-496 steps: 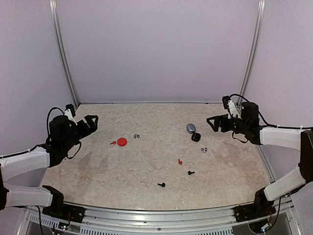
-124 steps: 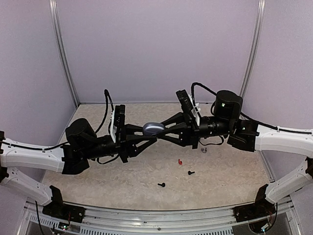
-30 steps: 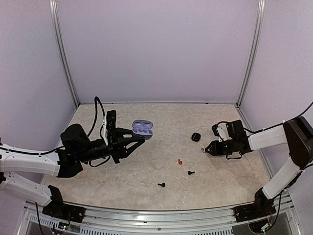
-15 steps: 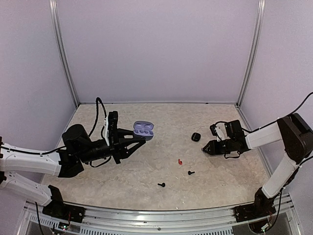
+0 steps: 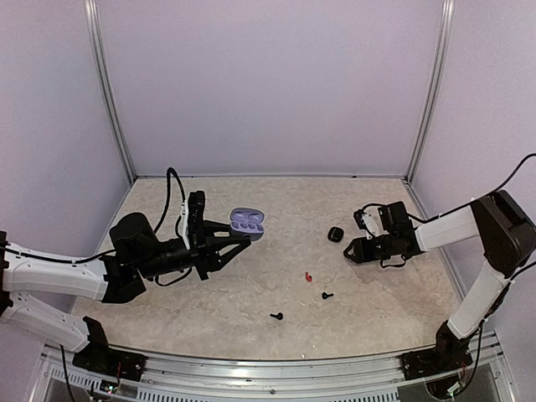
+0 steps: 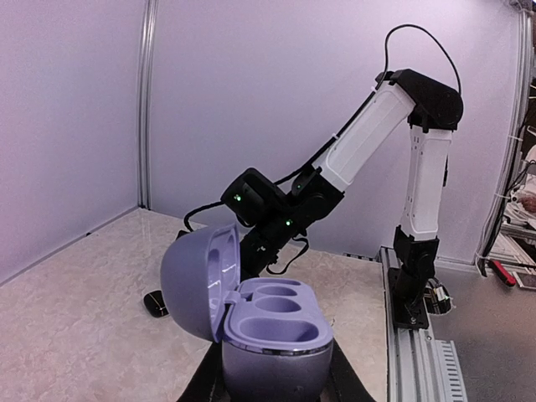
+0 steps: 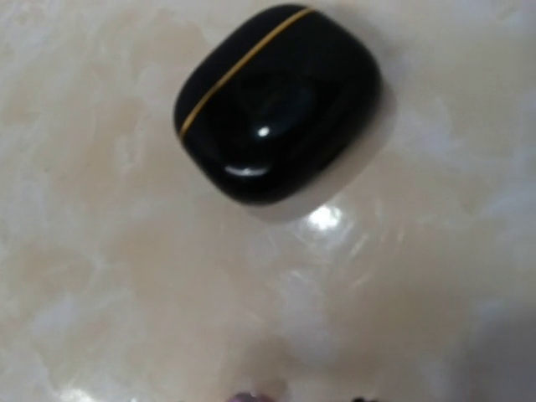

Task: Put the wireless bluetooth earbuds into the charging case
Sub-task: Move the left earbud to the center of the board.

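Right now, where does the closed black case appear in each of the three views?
Top external: the black case lies right of centre, on the table.
Left wrist: it is a small dark shape low at the left, beside the lid of the open lilac case.
Right wrist: it fills the upper middle, with a thin yellow seam.
Shared landmark: the beige marbled table under it.

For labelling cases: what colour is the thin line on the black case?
The line is golden yellow, best in the right wrist view.
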Tool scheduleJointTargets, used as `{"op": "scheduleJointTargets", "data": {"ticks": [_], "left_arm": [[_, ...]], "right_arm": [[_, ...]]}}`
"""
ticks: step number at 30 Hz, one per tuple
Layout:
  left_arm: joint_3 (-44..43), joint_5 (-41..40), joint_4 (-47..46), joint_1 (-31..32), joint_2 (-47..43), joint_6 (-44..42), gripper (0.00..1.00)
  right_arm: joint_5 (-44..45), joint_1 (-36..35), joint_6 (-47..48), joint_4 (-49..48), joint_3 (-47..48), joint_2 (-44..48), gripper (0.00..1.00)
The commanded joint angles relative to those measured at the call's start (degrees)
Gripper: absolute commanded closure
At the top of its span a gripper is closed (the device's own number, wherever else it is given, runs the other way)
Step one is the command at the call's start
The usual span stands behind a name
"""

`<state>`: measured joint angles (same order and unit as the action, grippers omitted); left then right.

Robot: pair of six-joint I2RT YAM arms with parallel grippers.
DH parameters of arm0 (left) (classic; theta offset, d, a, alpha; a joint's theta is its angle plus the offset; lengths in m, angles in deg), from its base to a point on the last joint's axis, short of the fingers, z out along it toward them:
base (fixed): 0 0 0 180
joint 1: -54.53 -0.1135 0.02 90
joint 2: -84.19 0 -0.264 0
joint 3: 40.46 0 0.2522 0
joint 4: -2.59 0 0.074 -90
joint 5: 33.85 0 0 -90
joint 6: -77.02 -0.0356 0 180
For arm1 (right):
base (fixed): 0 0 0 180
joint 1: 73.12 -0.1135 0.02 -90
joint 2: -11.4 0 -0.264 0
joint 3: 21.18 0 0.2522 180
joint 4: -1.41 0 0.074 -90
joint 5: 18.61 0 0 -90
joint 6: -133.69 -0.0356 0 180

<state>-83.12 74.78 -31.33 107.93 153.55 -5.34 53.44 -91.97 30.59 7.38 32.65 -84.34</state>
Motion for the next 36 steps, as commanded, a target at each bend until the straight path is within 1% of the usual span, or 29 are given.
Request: {"op": "scheduleJointTargets", "data": {"ticks": [1,8,10,14,24,27,30,36], "left_arm": [[-0.45,0.61,-2.46,-0.42,0.59,-0.17,1.0],[-0.51,0.75,-2.5,-0.53,0.77,-0.08,1.0],[-0.38,0.65,-2.53,-0.5,0.77,-0.04,1.0],[-0.1,0.25,-2.42,-0.5,0.54,-0.15,1.0],[1.19,-1.61,-2.15,-0.91,-0.95,-0.38,1.0],[1.51,-1.67,-2.15,-1.15,-1.23,-0.25,1.0],[1.75,-1.53,-2.24,-1.29,-1.33,-0.26,1.0],[1.74,-0.81,-2.33,-1.56,-1.55,-0.24,1.0]], "right_arm": [[6.83,-2.85,2.1,3.22,1.47,-0.85,0.57],[12.5,-6.47,1.97,4.88,2.1,-1.64,0.58],[12.83,-6.71,1.81,4.72,2.33,-2.18,0.59],[12.86,-7.03,2.25,5.2,3.25,-3.13,0.64],[13.76,-8.65,3.36,7.05,5.23,-4.56,0.68],[12.34,-8.72,3.54,7.06,5.13,-3.6,0.69],[9.01,-8.75,4.07,6.35,4.93,-2.68,0.69],[-1.72,-8.79,8.34,5.85,5.87,-3.63,0.69]]}}
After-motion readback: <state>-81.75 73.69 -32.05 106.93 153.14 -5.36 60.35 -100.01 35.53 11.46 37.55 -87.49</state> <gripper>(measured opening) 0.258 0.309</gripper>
